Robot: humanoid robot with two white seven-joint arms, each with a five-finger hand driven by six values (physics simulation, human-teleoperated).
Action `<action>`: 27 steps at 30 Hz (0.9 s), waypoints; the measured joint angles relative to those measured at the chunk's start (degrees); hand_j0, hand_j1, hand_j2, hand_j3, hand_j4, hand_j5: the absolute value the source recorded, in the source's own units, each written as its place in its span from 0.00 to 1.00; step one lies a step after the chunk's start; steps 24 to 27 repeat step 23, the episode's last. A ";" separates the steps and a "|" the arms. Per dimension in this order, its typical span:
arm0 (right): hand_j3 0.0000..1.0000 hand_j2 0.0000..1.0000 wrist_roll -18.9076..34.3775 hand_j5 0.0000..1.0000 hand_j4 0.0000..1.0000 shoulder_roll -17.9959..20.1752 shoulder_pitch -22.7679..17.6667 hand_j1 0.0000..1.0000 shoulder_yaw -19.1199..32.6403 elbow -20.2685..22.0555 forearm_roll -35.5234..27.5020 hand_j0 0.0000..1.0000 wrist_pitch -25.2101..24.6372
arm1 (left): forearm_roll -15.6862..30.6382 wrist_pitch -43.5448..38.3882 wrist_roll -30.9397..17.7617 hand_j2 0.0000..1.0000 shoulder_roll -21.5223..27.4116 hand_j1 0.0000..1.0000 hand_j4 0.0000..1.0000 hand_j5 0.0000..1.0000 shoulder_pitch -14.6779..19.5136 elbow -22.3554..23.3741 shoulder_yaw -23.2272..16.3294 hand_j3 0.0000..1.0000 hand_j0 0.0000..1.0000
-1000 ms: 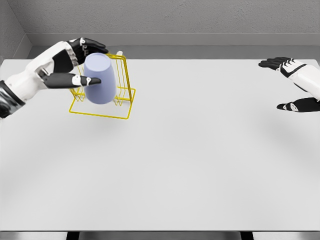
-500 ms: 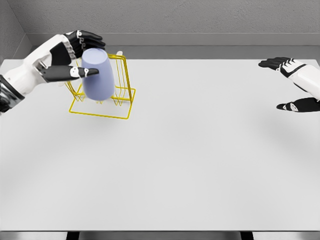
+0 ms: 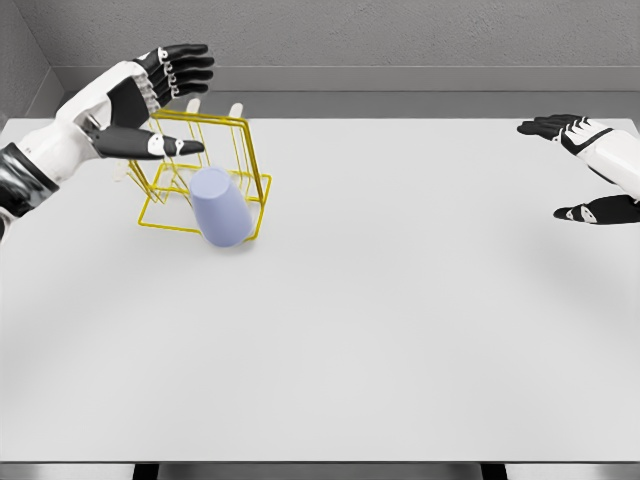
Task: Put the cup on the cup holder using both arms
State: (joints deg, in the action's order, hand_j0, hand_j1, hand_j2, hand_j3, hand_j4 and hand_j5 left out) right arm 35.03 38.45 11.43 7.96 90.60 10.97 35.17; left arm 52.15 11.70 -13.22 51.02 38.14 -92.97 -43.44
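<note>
The pale blue cup (image 3: pixel 220 206) lies tilted, upside down, on the base of the yellow wire cup holder (image 3: pixel 205 175) at the table's back left, leaning toward the rack's front right corner. No hand touches it. My left hand (image 3: pixel 170 105) hovers above and behind the rack with its fingers spread and nothing between them. The rack stands level on the table. My right hand (image 3: pixel 580 165) rests open at the far right edge of the table, far from the cup.
The white table (image 3: pixel 350 320) stretches wide in front and to the right of the rack. A grey wall (image 3: pixel 400 40) runs behind the table's back edge.
The left hand let go of the cup and lifted up and back. The cup dropped down onto the rack's base and tipped over. The right hand has not moved.
</note>
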 measured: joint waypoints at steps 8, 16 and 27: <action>1.00 1.00 0.00 1.00 1.00 0.01 0.00 1.00 0.03 -0.03 0.00 1.00 0.00 | -0.06 1.12 0.03 1.00 0.54 1.00 1.00 1.00 0.00 -1.63 0.05 1.00 1.00; 1.00 1.00 0.00 1.00 1.00 0.07 -0.09 1.00 0.03 -0.21 0.00 1.00 0.00 | -0.12 9.68 0.03 1.00 2.14 1.00 1.00 1.00 -2.38 -1.72 0.12 1.00 1.00; 1.00 1.00 0.00 1.00 1.00 0.08 -0.09 1.00 0.03 -0.34 0.00 1.00 0.00 | -0.21 21.23 0.03 1.00 6.05 1.00 1.00 1.00 -9.05 -1.75 0.26 1.00 1.00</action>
